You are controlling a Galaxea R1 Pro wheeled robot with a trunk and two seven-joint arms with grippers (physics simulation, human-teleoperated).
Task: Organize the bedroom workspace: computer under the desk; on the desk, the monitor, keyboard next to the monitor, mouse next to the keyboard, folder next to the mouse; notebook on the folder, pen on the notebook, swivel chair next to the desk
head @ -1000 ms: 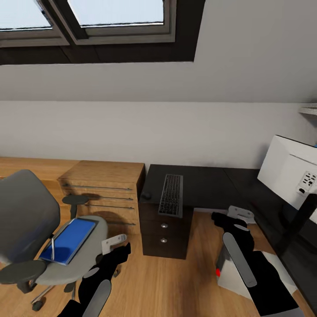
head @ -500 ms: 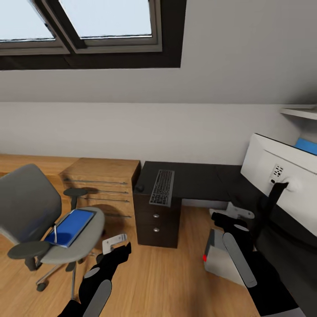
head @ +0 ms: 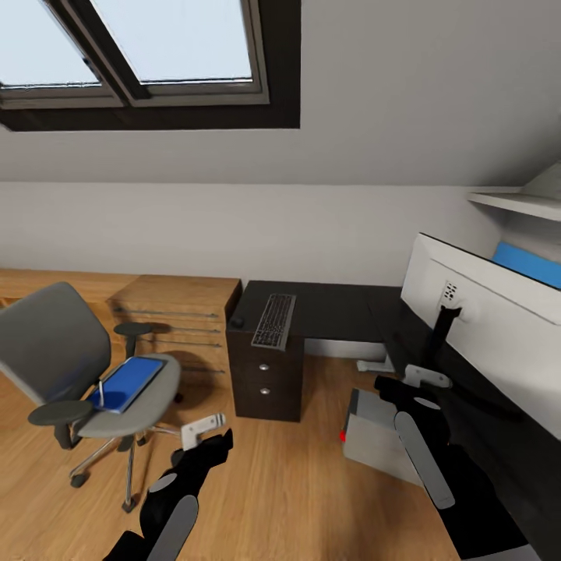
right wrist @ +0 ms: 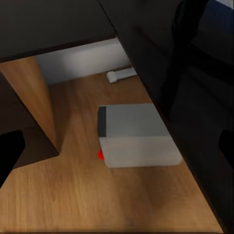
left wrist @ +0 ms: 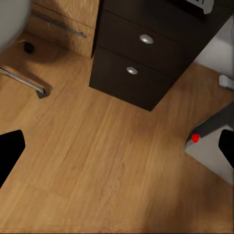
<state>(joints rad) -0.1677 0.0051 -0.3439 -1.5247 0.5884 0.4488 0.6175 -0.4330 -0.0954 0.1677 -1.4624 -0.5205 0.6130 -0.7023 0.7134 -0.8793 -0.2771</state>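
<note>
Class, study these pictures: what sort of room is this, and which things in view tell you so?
Probably a home study corner in an attic room. A black desk carries a keyboard and a monitor, a grey swivel chair stands beside it, and a skylight is set in the sloped ceiling.

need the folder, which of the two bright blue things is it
The folder is the flat blue rectangle lying on the swivel chair seat; the other blue is behind the monitor.
</note>
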